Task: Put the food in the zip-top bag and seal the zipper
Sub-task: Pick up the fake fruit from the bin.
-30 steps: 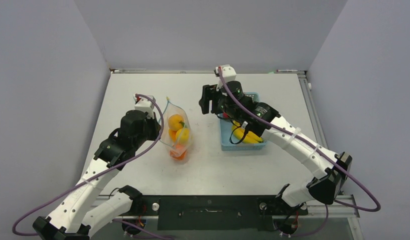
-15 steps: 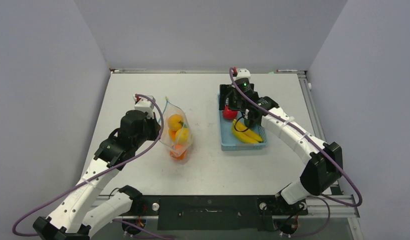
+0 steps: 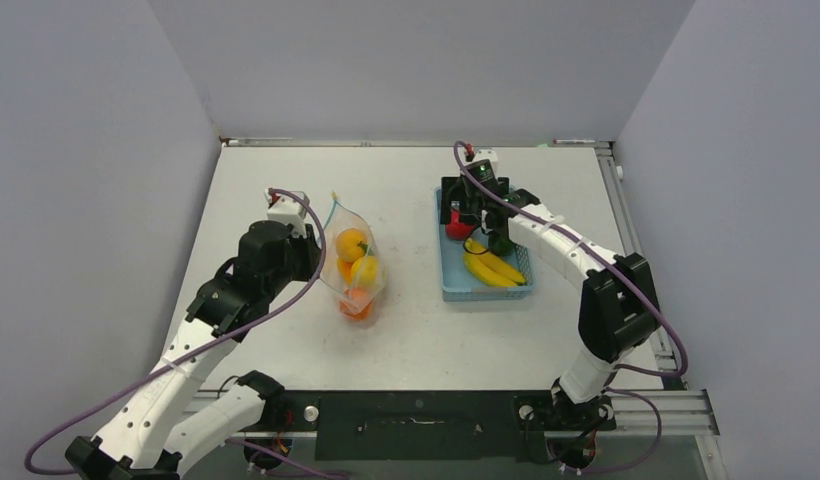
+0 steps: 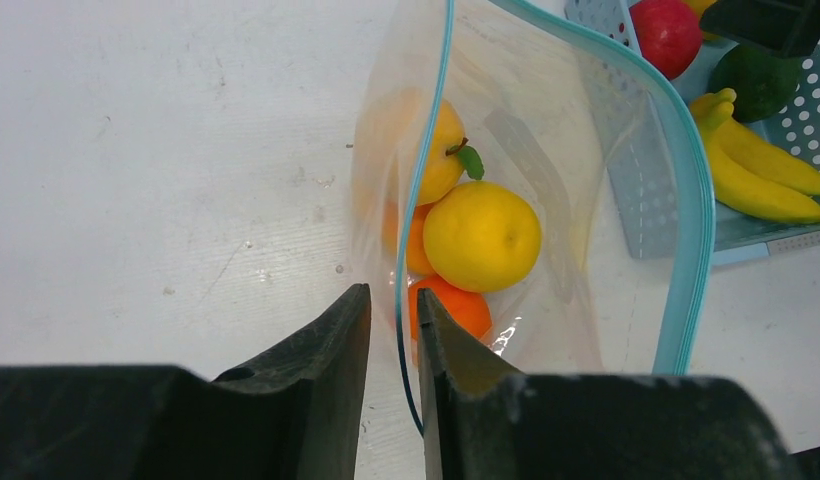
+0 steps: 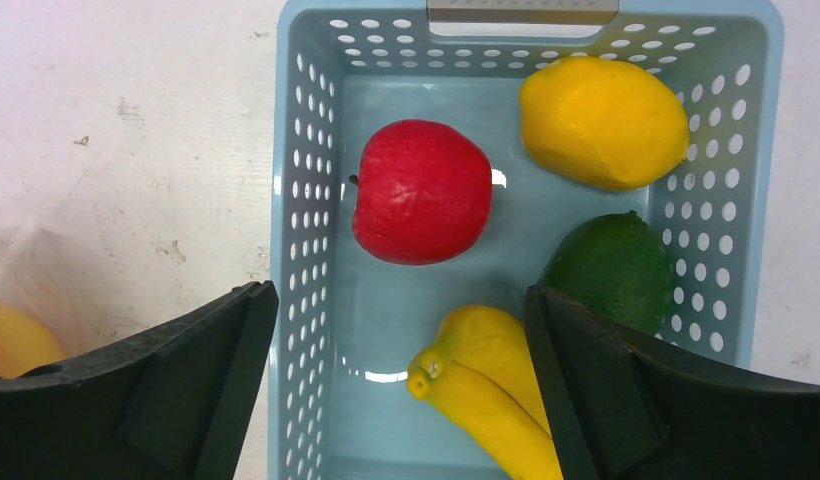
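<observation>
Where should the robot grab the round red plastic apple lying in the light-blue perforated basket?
Probably grip the red plastic apple across its round middle, coming straight down: the walls of the light-blue perforated basket block sideways approaches, and its rounded sides suit two fingers. The open right gripper hangs above it.

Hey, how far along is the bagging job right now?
Done: several orange and yellow fruits sit in the zip-top bag. In hand: left gripper straddles the bag's mouth edge; right gripper hangs open over the basket. Remaining: apple, lemon, lime and bananas to move, then the zipper, not yet sealed.
</observation>
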`<state>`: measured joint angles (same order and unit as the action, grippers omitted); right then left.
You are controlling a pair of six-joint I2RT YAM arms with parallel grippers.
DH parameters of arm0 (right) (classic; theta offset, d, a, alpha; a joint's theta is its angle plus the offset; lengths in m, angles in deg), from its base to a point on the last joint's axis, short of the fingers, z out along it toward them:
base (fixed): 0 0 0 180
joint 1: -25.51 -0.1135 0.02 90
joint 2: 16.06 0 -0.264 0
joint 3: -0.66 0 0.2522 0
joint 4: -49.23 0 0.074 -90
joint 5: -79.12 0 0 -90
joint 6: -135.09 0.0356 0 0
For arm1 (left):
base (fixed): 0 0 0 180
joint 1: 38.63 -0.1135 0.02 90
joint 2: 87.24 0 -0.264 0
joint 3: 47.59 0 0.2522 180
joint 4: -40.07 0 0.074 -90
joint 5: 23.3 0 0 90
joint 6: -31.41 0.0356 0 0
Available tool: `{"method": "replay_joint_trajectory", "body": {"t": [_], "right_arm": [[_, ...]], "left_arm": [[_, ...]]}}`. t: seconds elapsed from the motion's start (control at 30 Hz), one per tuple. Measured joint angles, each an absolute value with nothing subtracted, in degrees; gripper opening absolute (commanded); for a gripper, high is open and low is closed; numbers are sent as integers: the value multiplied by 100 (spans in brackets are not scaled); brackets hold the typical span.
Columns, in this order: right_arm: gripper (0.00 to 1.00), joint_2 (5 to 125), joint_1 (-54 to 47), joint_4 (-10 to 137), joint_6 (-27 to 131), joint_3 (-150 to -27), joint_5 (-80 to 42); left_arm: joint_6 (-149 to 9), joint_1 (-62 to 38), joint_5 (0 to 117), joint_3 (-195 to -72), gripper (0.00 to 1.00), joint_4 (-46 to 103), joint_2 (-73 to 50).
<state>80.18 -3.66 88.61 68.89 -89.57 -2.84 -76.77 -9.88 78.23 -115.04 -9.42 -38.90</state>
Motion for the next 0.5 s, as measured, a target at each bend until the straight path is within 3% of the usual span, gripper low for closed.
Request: {"method": "replay_joint_trajectory", "body": {"t": [0.5], "right_arm": [[90,8619,-185,8549,7120,-8931,-300]], "left_arm": [[-7666,-990,7744,-11436,42,-872,-4043]]}}
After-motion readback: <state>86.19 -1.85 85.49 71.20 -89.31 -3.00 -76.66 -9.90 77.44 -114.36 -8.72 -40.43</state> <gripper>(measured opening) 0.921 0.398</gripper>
